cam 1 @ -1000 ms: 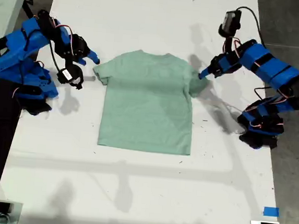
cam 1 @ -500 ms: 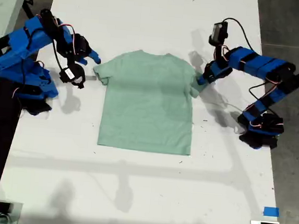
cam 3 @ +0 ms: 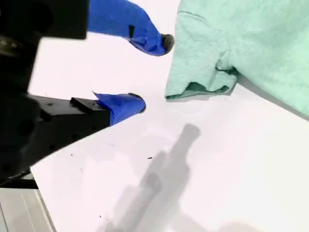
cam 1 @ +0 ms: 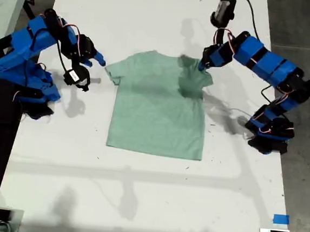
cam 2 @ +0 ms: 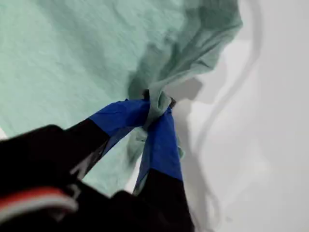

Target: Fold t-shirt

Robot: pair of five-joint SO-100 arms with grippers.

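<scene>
The pale mint-green t-shirt (cam 1: pixel 158 113) lies flat on the white table (cam 1: pixel 136 201), collar toward the far edge. My first gripper (cam 1: pixel 202 65) is shut on the sleeve at the exterior view's right and holds it lifted and bunched over the shoulder. The first wrist view shows the blue fingertips (cam 2: pixel 164 130) pinching a gathered fold of the t-shirt (cam 2: pixel 72 48). My second gripper (cam 1: pixel 96 63) stands open just off the other sleeve (cam 3: pixel 200 77), at the exterior view's left. It (cam 3: pixel 152 72) holds nothing and sits apart from the cloth.
Both arm bases stand on the table, one at each side edge in the exterior view (cam 1: pixel 29 91) (cam 1: pixel 269 139). A cable (cam 1: pixel 246 7) loops above the first arm. A blue tape mark (cam 1: pixel 280 219) sits near the front corner at the exterior view's right.
My first gripper has risen and swung inward with the sleeve, folding it over the shoulder. The whole shirt slid slightly toward the exterior view's right. The second arm has barely moved.
</scene>
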